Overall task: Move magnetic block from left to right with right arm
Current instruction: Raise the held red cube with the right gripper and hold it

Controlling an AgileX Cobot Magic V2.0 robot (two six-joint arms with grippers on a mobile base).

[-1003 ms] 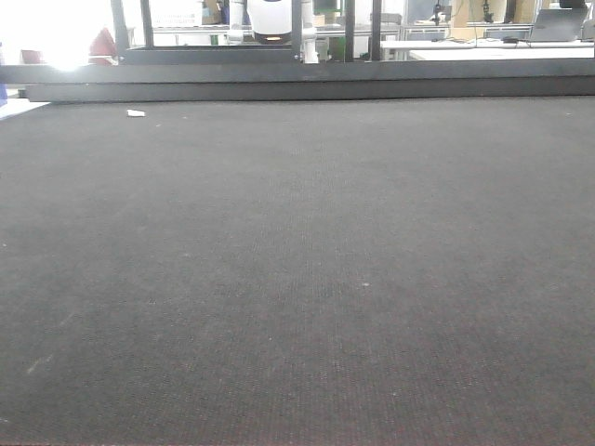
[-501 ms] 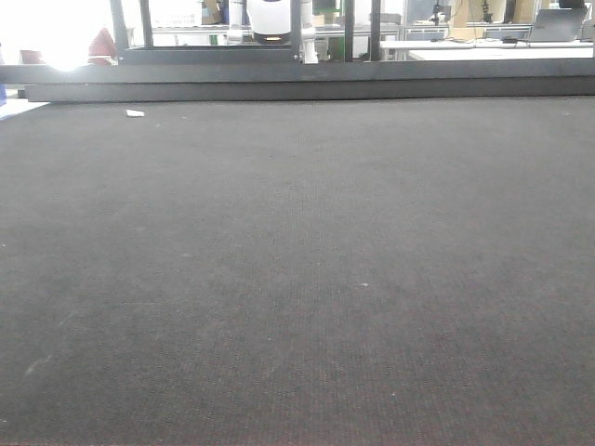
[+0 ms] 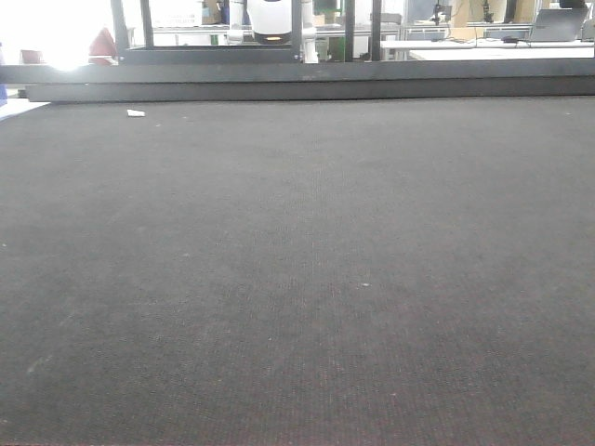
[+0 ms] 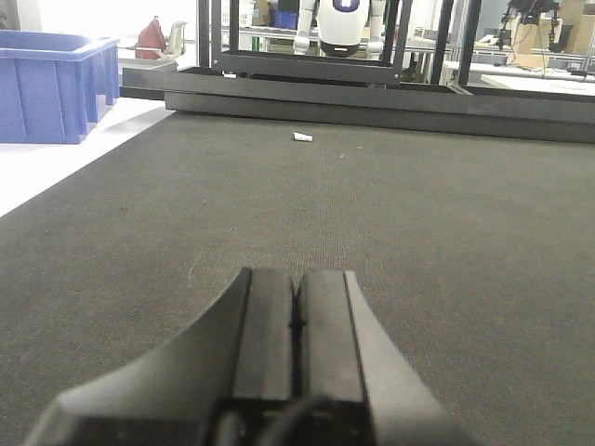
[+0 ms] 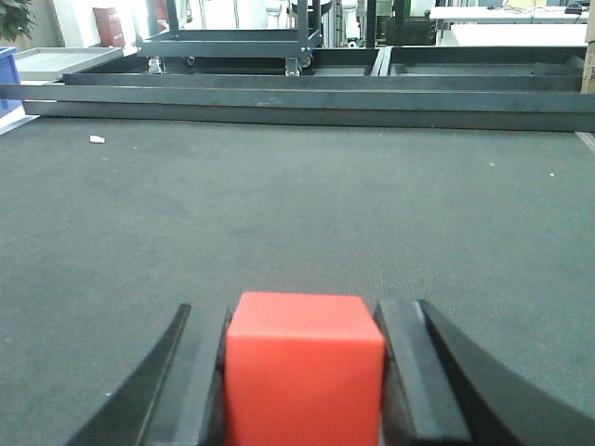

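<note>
hands: right hand (image 5: 305,321) clamps one magnetic block (image 5: 305,376), left hand (image 4: 296,288) closed, empty.

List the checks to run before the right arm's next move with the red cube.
1. Red cube held in the right gripper: ok, gripped on both sides.
2. Cube clear of the mat: cannot tell, its underside is hidden.
3. Mat ahead of the cube free: ok, only a white scrap far off left.
4. Left gripper shut, empty: ok.
5. Blue bin out of the way: ok, beyond the mat's left edge.
6. Arm positions in the front view: cannot tell, neither shows.
</note>
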